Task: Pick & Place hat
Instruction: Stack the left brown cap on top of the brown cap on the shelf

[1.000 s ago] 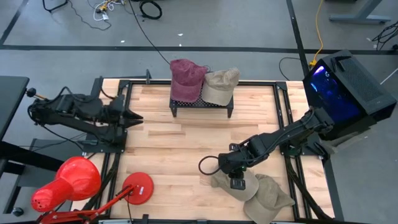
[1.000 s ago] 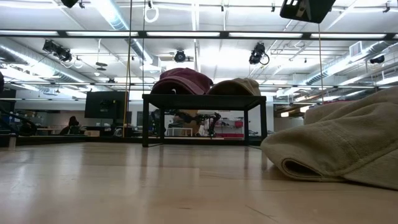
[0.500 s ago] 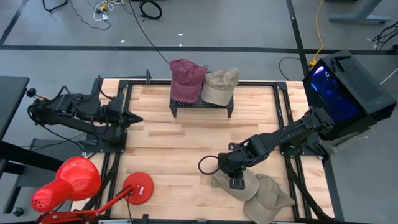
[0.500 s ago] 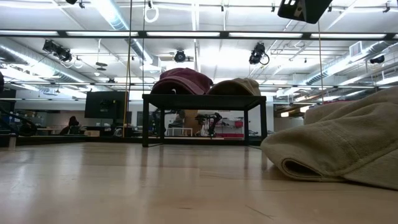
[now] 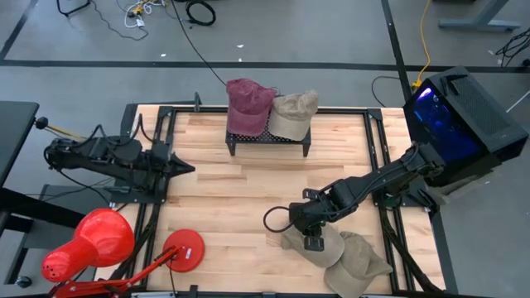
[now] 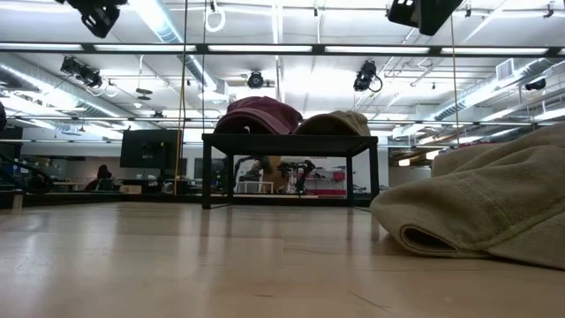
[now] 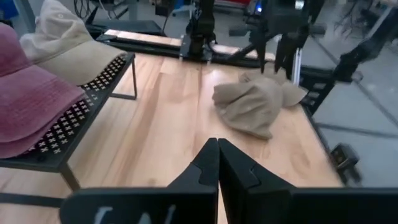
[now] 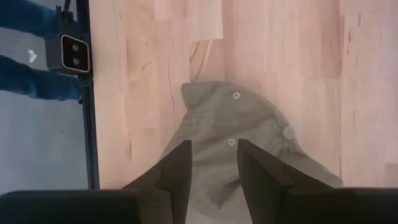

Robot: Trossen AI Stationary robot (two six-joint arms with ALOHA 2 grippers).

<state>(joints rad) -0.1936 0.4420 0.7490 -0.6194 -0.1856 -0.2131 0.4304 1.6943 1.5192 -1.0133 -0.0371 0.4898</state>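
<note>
Change since a second ago: the left gripper (image 5: 187, 168) had drawn its fingers together and reached a little further in over the left edge of the desk (image 5: 240, 186); the right arm had barely shifted.
Left gripper: jaws pressed together on nothing — waiting near the left edge, pointed across the desk.
Right gripper (image 8: 208, 163): poised directly over the tan hat (image 5: 339, 252), fingers part-spread with cloth showing between them; whether they actually pinched the cloth I could not tell.
Hat position: the tan hat lay crumpled near the front edge of the desk, towards the right front corner, resting flat on the wood.
Rack (image 5: 268, 139): a dark mesh stand at the back edge, carrying a maroon hat (image 5: 248, 104) and a second tan hat (image 5: 294, 113) side by side, touching.
Handling, as a judgement: the hat looked soft, light and floppy — cotton that folds rather than resists, not fragile, not slippery.
Where to grip: probably a raised fold of the crown near the top button, or the stiffer brim; a pinch on one thin layer might let the rest sag and drag.
Risk: the limp cloth could slide across the smooth wood rather than gather between the fingers.
</note>
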